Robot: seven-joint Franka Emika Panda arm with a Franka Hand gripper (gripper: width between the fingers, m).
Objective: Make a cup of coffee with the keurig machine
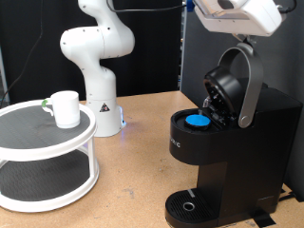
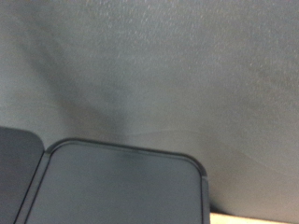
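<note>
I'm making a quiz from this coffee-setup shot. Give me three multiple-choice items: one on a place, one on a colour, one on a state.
1. Where is the cup?
A. On the drip tray
B. On the round stand's top tier
C. On the table

2. What colour is the pod's top?
A. Blue
B. Red
C. Green

3. How is the keurig machine's lid?
A. Shut
B. Taken off
C. Raised open

Answers:
1 B: the cup sits on the white stand, at the exterior view's left.
2 A: a blue disc shows in the brew chamber.
3 C: the lid tilts up and back, chamber exposed.
</note>
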